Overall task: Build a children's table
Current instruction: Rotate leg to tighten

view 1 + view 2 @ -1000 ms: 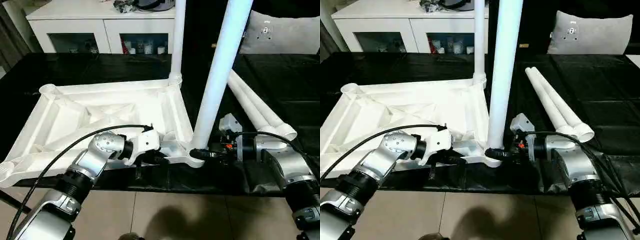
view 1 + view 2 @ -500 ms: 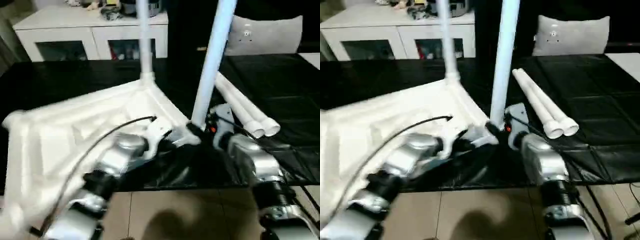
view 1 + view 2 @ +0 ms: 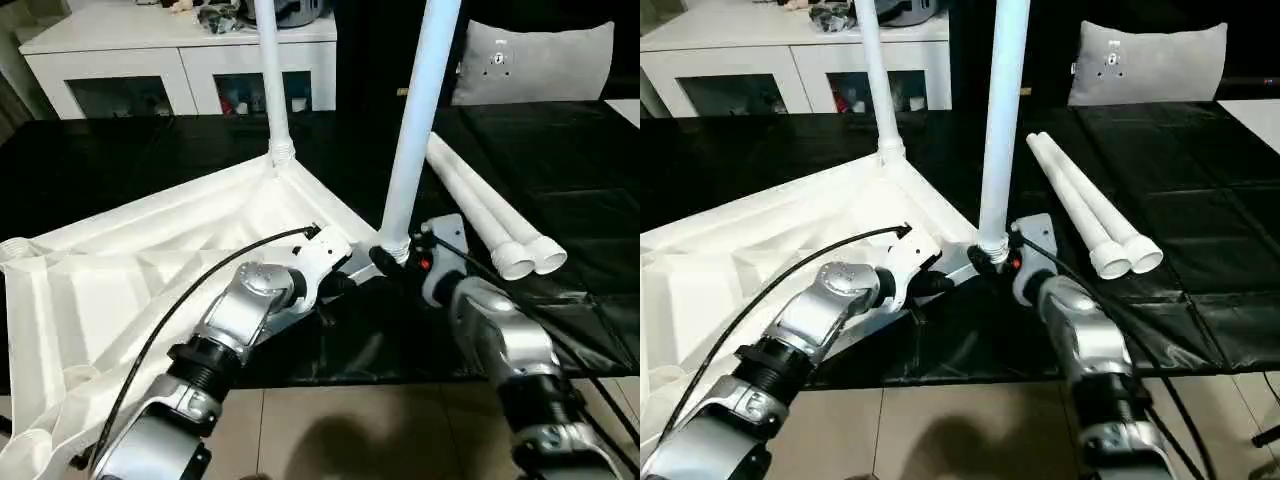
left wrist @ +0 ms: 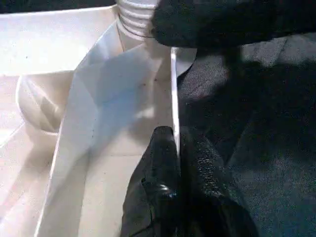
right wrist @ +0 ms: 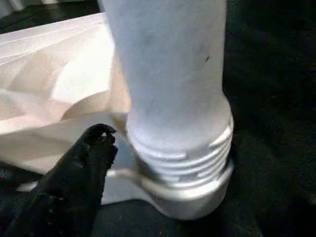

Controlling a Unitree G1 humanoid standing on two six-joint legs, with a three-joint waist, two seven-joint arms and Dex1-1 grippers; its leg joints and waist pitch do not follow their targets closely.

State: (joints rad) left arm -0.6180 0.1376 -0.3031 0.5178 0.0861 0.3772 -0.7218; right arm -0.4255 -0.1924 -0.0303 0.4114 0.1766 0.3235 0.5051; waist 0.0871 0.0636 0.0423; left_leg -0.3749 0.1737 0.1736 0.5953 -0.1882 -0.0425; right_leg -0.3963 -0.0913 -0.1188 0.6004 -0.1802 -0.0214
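One white table top [image 3: 150, 270] lies upside down on the black-covered surface. Four white legs: two stand upright in corner sockets of that top, a far leg [image 3: 270, 80] and a near leg [image 3: 415, 130], and two loose legs [image 3: 480, 215] lie side by side just beside the top. Two robot hands, the left hand [image 3: 340, 283] and right hand [image 3: 393, 262], are at the top's near corner. Beyond the top stand one white cabinet [image 3: 190, 60] and one grey cushion [image 3: 535, 62].

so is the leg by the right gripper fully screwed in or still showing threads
Still showing threads: the leg stands upright in its corner socket, but several thread ridges remain exposed above the socket rim.
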